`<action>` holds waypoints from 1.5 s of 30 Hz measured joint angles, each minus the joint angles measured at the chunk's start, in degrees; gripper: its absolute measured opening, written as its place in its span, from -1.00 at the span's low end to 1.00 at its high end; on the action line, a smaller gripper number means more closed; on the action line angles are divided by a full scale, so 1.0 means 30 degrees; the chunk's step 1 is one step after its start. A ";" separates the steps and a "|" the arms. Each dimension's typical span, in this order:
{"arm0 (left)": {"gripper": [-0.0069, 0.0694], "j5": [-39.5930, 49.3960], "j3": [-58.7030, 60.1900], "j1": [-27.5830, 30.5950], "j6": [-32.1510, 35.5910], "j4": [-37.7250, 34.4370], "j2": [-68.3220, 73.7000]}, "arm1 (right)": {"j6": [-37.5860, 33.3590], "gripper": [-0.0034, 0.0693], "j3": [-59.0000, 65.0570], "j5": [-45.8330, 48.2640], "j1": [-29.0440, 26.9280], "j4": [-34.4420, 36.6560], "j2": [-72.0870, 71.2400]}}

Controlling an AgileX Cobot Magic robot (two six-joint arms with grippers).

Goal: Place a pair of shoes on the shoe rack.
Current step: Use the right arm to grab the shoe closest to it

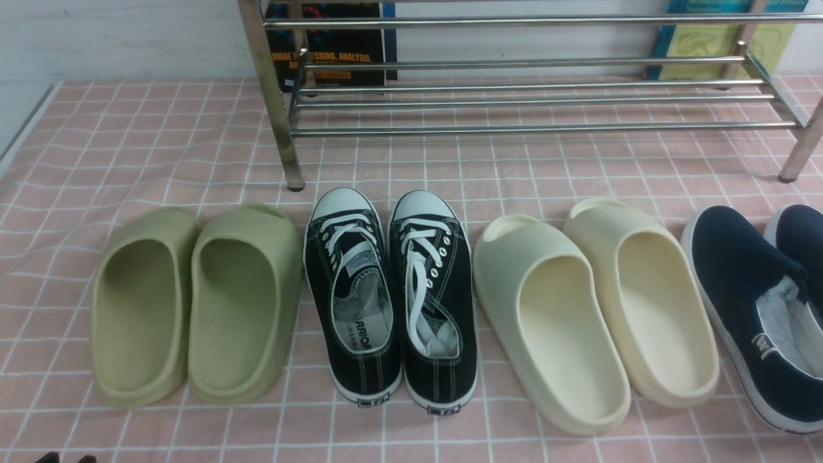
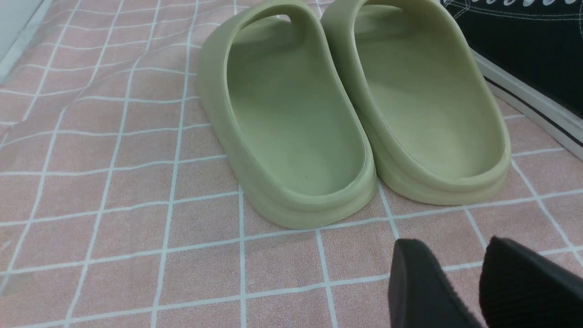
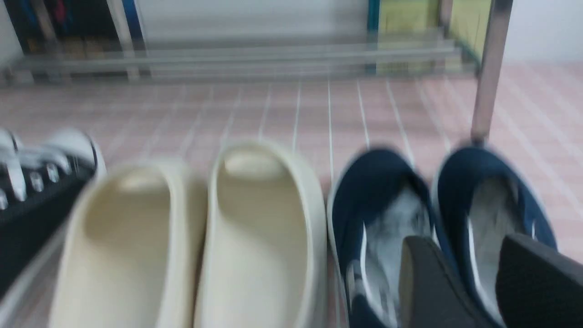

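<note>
- Well, the left arm's fingers (image 2: pixel 423 287) hang low over the pink checked cloth (image 1: pixel 128 141) that covers the worktop. They are spread apart, with only cloth showing in the gap and nothing held.
- Just ahead of those fingers stand the green slides (image 2: pixel 296 114), heels toward them, side by side and touching.
- The right arm's fingers (image 3: pixel 428 282) hover parted and empty too, at the heel end of the navy slip-on shoes (image 3: pixel 378 182).
- Both navy shoes sit on the cloth directly ahead of these fingers, toes pointing away.
- The shoe rack (image 1: pixel 514 128) stands farther beyond the fingers, past the toes, with one leg near the outer shoe's toe.
- Counted, eight shoes make four pairs: two green slides, two black lace-up sneakers (image 1: pixel 437 373), two cream slides (image 3: pixel 255 218) and two navy slip-ons.
- One rack stands there, with a dark book (image 1: pixel 334 58) and a teal-and-yellow book (image 1: pixel 701 45) behind it.
- The front view takes in the whole row but cuts off the outer navy shoe, and of the arms it shows only two dark tips at its lower edge.
- The right wrist view, though blurred, shows both navy shoes.
- The left wrist view shows the green pair and a strip of one black sneaker.
</note>
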 joint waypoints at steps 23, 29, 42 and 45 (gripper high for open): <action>-0.19 0.0000 0.0000 0.0000 0.0000 0.0000 0.0000 | -0.0838 -0.94 -0.8182 -0.4828 0.0000 0.0236 0.5066; -0.19 0.0000 0.0000 0.0000 0.0000 0.0000 0.0000 | -0.3857 -0.93 -1.0522 -0.2224 0.0000 0.0485 1.2745; -0.19 0.0000 0.0000 0.0000 0.0000 0.0006 0.0000 | -0.2058 -0.64 -1.9880 1.3547 0.0791 0.1226 2.4671; -0.19 0.0000 0.0000 0.0000 0.0000 0.0006 0.0000 | -0.2042 -0.22 -2.2159 1.5187 0.0791 0.1017 2.6006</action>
